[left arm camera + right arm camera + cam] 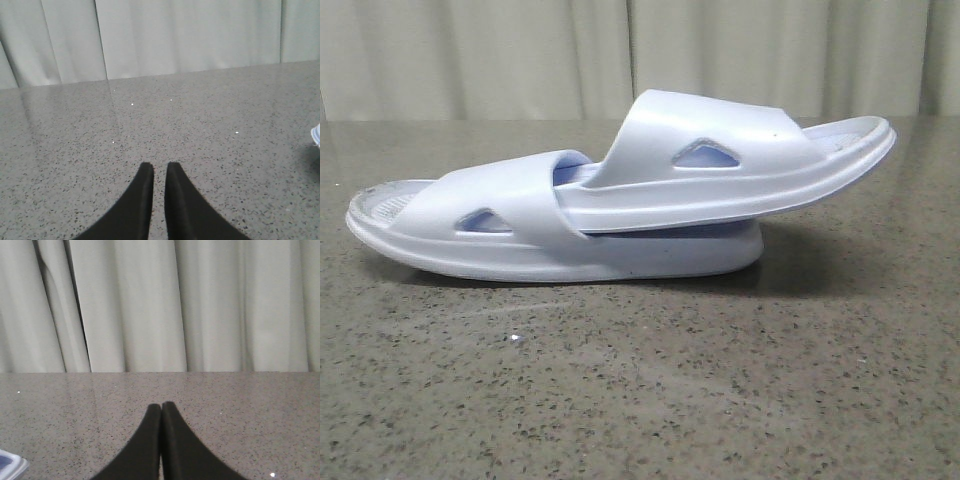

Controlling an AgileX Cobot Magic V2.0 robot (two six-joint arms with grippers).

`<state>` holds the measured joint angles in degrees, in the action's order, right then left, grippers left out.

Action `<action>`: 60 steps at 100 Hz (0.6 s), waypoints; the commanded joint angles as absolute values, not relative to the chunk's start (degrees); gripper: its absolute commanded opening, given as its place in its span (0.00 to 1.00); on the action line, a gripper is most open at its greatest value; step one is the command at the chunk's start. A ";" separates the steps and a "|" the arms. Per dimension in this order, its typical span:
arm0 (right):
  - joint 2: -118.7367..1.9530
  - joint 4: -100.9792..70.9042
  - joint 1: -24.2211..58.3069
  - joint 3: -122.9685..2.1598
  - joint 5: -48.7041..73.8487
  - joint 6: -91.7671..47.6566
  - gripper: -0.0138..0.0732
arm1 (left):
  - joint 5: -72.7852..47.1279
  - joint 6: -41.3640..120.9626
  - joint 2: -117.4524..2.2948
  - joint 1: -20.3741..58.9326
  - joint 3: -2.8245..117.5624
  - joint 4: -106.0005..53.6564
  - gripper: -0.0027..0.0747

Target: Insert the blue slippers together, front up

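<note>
The two blue slippers lie nested on the table in the front view. The lower slipper (450, 215) rests flat on its sole. The upper slipper (740, 180) is pushed under the lower one's strap and slants up to the right. Neither gripper shows in the front view. My left gripper (159, 167) has its fingers nearly together with a thin slit and holds nothing; a slipper edge (316, 135) shows at that view's border. My right gripper (161, 406) is shut and empty above the table; a slipper corner (10, 465) shows at that view's border.
The speckled grey stone table (640, 400) stretches all around the slippers. A pale pleated curtain (520, 50) hangs behind the table's far edge. It also fills the back of the right wrist view (150, 305).
</note>
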<state>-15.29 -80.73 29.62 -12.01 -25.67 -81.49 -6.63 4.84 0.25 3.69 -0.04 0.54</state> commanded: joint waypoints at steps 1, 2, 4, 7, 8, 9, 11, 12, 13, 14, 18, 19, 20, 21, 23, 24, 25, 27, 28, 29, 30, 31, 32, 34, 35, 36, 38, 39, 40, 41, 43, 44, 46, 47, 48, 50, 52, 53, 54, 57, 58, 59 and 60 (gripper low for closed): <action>-15.65 -78.79 29.40 -13.56 -26.43 -82.28 0.04 | -1.05 4.05 1.91 3.60 -0.29 0.55 0.06; -15.65 -78.79 29.40 -13.56 -26.43 -82.28 0.04 | -1.05 4.05 1.91 3.60 -0.50 0.55 0.06; -15.65 -78.79 29.40 -13.56 -26.43 -82.28 0.04 | -1.05 4.05 1.91 3.60 -0.62 0.55 0.06; -15.65 -78.79 29.40 -13.56 -26.43 -82.28 0.04 | -1.80 4.05 1.91 3.60 -0.62 0.55 0.06; -15.65 -78.79 29.40 -13.56 -26.43 -82.28 0.04 | -1.75 4.05 1.91 3.60 -0.62 0.44 0.06; -15.65 -78.79 29.40 -13.56 -26.43 -82.28 0.04 | -1.75 4.05 1.91 3.60 -0.62 0.43 0.06; -15.65 -78.79 29.40 -13.56 -26.43 -82.28 0.04 | -1.60 4.05 1.91 3.60 -0.62 0.43 0.06; -15.65 -78.79 29.40 -13.56 -26.43 -82.28 0.04 | -1.60 4.05 1.91 3.60 -0.62 0.43 0.06; -15.65 -78.79 29.40 -13.56 -26.43 -82.28 0.04 | -1.45 4.05 1.91 3.60 -0.62 0.43 0.05; -15.65 -78.79 29.40 -13.56 -26.43 -82.28 0.04 | -1.32 4.05 1.91 3.60 -0.62 0.43 0.06; -15.65 -78.79 29.40 -13.56 -26.43 -82.28 0.04 | -1.21 4.05 1.91 3.60 -0.62 0.43 0.06; -15.65 -78.79 29.40 -13.56 -26.43 -82.28 0.04 | -1.21 4.05 1.91 3.60 -0.62 0.43 0.05; -15.65 -78.79 29.40 -13.56 -26.43 -82.28 0.04 | -1.21 4.05 1.91 3.60 -0.62 0.43 0.06; -15.65 -78.79 29.40 -13.56 -26.43 -82.28 0.04 | -1.21 4.05 1.91 3.60 -0.62 0.43 0.06; -15.65 -78.79 29.40 -13.56 -26.43 -82.28 0.04 | -1.21 4.05 1.91 3.60 -0.62 0.43 0.06; -15.65 -78.79 29.40 -13.56 -26.43 -82.28 0.04 | -1.35 4.05 1.91 3.60 -0.62 0.43 0.06; -15.65 -78.79 29.40 -13.56 -26.43 -82.28 0.04 | -1.35 4.05 1.91 3.60 -0.62 0.00 0.06; -15.65 -78.79 29.40 -13.56 -26.43 -82.28 0.04 | -1.45 4.05 1.91 3.60 -0.62 0.00 0.06; -15.65 -78.79 29.40 -13.56 -26.43 -82.28 0.04 | -1.45 4.05 1.91 3.60 -0.62 0.00 0.06; -15.65 -78.79 29.40 -13.56 -26.43 -82.28 0.04 | -1.45 4.05 1.91 3.60 -0.62 0.00 0.06; -15.65 -78.79 29.40 -13.56 -26.43 -82.28 0.04 | -1.48 4.05 1.91 3.60 -0.62 0.00 0.06; -15.65 -78.79 29.40 -13.56 -26.43 -82.28 0.04 | -1.48 4.05 1.91 3.60 -0.62 0.00 0.06; -15.65 -78.79 29.40 -13.56 -26.43 -82.28 0.04 | -1.48 4.05 1.91 3.60 -0.62 0.00 0.06; -15.65 -78.79 29.40 -13.56 -26.43 -82.28 0.04 | -1.48 4.05 1.91 3.60 -0.62 0.00 0.06; -15.65 -78.79 29.40 -13.56 -26.43 -82.28 0.04 | -1.48 4.05 1.91 3.60 -0.62 0.00 0.06; -15.65 -78.79 29.40 -13.56 -26.43 -82.28 0.04 | -1.48 4.05 1.91 3.60 -0.62 0.00 0.05; -15.65 -78.79 29.40 -13.56 -26.43 -82.28 0.04 | -1.48 4.05 1.91 3.60 -0.62 0.00 0.06; -15.65 -78.79 29.40 -13.56 -26.43 -82.28 0.04 | -1.48 4.05 1.91 3.60 -0.62 0.00 0.05; -15.65 -78.79 29.40 -13.56 -26.43 -82.28 0.04 | -1.48 4.05 1.91 3.60 -0.62 0.00 0.06; -15.65 -78.79 29.40 -13.56 -26.43 -82.28 0.04 | -1.48 4.05 1.91 3.60 -0.62 0.00 0.06; -15.65 -78.79 29.40 -13.56 -26.43 -82.28 0.04 | -1.48 4.05 1.91 3.60 -0.62 0.00 0.06; -15.65 -78.79 29.40 -13.56 -26.43 -82.28 0.04 | -1.48 4.05 1.91 3.60 -0.62 0.00 0.06; -15.65 -78.79 29.40 -13.56 -26.43 -82.28 0.04 | -1.48 4.05 1.91 3.60 -0.62 0.00 0.06; -15.65 -78.79 29.40 -13.56 -26.43 -82.28 0.04 | -1.48 4.05 1.91 3.60 -0.62 0.00 0.06; -15.65 -78.79 29.40 -13.56 -26.43 -82.28 0.04 | -1.48 4.05 1.91 3.60 -0.62 0.00 0.06; -15.65 -78.79 29.40 -13.56 -26.43 -82.28 0.04 | -1.48 4.05 1.91 3.60 -0.62 0.00 0.06; -15.65 -78.79 29.40 -13.56 -26.43 -82.28 0.04 | -1.48 4.05 1.91 3.60 -0.62 0.00 0.06; -15.65 -78.79 29.40 -13.56 -26.43 -82.28 0.04 | -1.48 4.05 1.91 3.60 -0.62 0.00 0.06; -15.65 -78.79 29.40 -13.56 -26.43 -82.28 0.04 | -1.48 4.05 1.91 3.60 -0.62 0.00 0.06; -15.65 -78.79 29.40 -13.56 -26.43 -82.28 0.04 | -1.48 4.05 1.91 3.60 -0.62 0.00 0.06; -15.65 -78.79 29.40 -13.56 -26.43 -82.28 0.04 | -1.48 4.05 1.91 3.60 -0.62 0.00 0.06; -15.65 -78.79 29.40 -13.56 -26.43 -82.28 0.04 | -1.48 4.05 1.91 3.60 -0.62 0.00 0.05; -15.65 -78.79 29.40 -13.56 -26.43 -82.28 0.04 | -1.48 4.05 1.91 3.60 -0.62 0.00 0.06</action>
<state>-15.29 -80.73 29.62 -12.01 -25.67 -81.49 -6.15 4.71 0.25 3.69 -0.04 0.54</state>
